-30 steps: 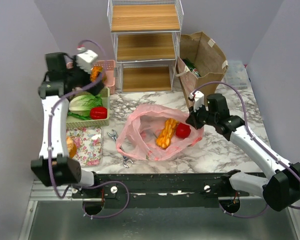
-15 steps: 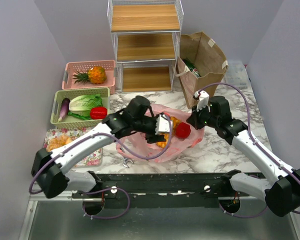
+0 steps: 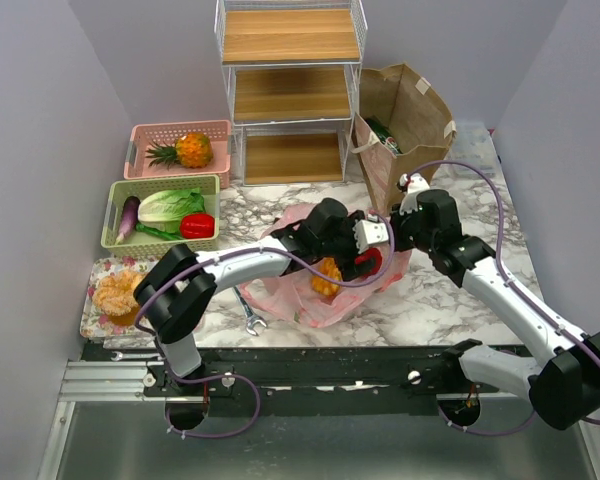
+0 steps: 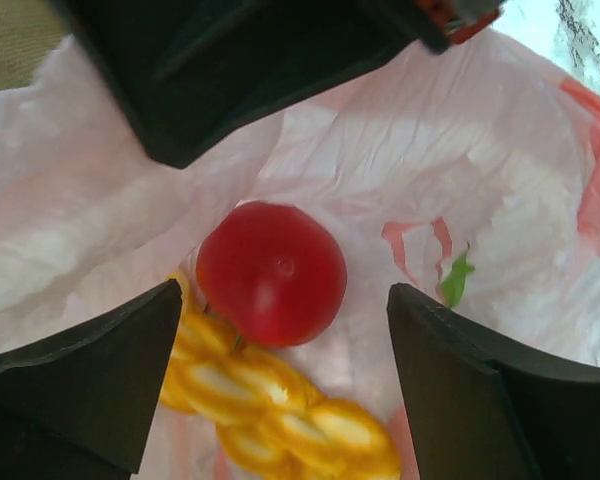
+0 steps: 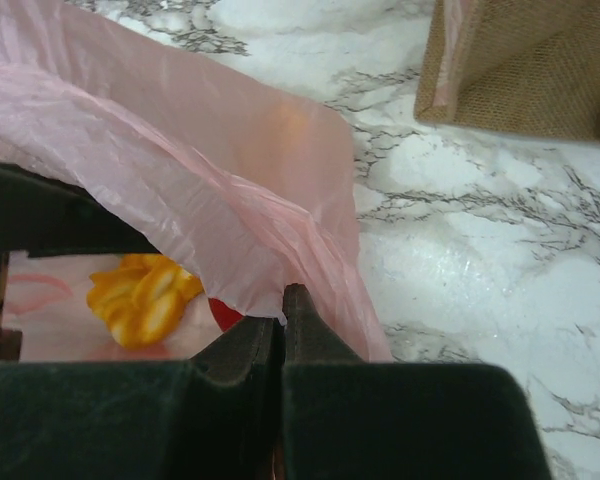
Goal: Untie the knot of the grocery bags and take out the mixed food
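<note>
Over round red vegetable (image 4: 270, 272): left jaws agape; right jaws pinching crinkly pink bag (image 5: 180, 140).

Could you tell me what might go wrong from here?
The left claw stands open around the red round vegetable, with the thin pink bag close beside it; closing could pinch plastic too. The right claw is shut on only a thin fold of the bag's rim; if that slips, the mouth may sag onto the left claw.

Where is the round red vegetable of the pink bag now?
In the left wrist view, the red vegetable lies in the pink bag, between the open fingers of the left gripper, right beside the orange pieces.
</note>
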Tool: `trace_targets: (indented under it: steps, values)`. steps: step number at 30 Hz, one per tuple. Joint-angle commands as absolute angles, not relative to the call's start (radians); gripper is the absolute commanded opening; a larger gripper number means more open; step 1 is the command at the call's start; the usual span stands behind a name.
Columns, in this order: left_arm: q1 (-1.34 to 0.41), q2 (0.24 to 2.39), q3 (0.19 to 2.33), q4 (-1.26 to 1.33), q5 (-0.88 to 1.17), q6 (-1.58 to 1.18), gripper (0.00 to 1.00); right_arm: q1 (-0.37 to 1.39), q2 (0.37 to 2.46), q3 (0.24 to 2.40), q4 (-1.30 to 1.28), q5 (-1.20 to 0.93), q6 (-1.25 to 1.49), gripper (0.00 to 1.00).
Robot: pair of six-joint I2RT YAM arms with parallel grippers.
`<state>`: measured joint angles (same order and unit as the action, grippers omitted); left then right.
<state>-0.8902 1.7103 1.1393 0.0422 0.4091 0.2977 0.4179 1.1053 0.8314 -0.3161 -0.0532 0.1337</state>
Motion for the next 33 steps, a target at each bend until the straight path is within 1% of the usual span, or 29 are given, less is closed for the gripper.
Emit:
trace_targets:
  steps: [1,6,10,15,17,25,29,31,33]
  values:
    - [-0.931,1.781,1.195,0.131,0.344,0.309,0.87,0.417,1.119,0.859,-0.320,0.076,0.176,0.01]
    - [-0.934,1.887,1.276,0.094,0.251,0.279,0.89,0.417,1.117,0.861,-0.316,0.082,0.188,0.01]
    - [-0.939,1.955,1.340,0.015,0.214,0.300,0.95,0.417,1.118,0.857,-0.322,0.083,0.184,0.01]
    - [-0.939,1.957,1.292,-0.034,0.225,0.341,0.94,0.417,1.117,0.850,-0.315,0.091,0.181,0.01]
    - [-0.938,1.948,1.261,-0.049,0.238,0.354,0.89,0.417,1.118,0.847,-0.309,0.094,0.180,0.01]
    - [-0.936,1.862,1.135,0.007,0.279,0.364,0.53,0.417,1.114,0.838,-0.295,0.157,0.185,0.01]
    - [-0.934,1.786,1.074,0.090,0.288,0.348,0.44,0.417,1.109,0.830,-0.291,0.172,0.187,0.01]
    - [-0.931,1.737,1.045,0.120,0.298,0.336,0.37,0.417,1.106,0.828,-0.291,0.169,0.186,0.01]
    - [-0.930,1.688,1.022,0.139,0.306,0.328,0.34,0.417,1.105,0.828,-0.291,0.166,0.184,0.01]
